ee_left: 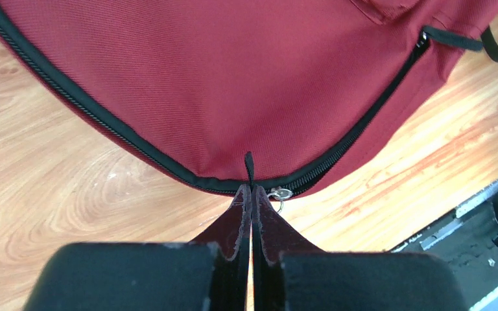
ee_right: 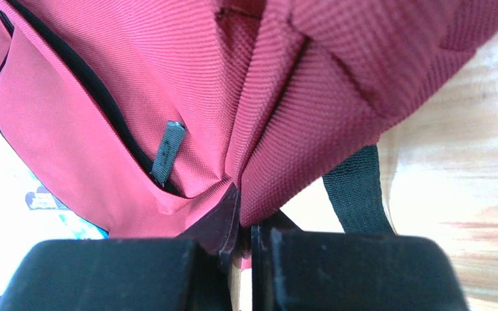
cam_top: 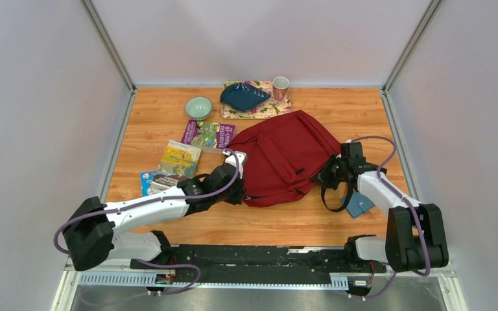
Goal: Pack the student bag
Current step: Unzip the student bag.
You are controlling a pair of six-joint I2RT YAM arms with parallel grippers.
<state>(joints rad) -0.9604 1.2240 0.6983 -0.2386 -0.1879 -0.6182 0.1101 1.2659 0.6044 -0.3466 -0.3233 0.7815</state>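
The dark red student bag [cam_top: 282, 159] lies flat on the wooden table [cam_top: 168, 116], between the two arms. The right gripper [ee_right: 240, 217] has its jaws closed on a fold of fabric at the bag's right side. The left gripper [ee_left: 251, 194] pinches the small black zipper pull [ee_left: 249, 167] on the bag's near-left rim.

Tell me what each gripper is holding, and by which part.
Left gripper pinches the student bag by its black zipper pull. Right gripper is clamped on a fold of the bag's red fabric.
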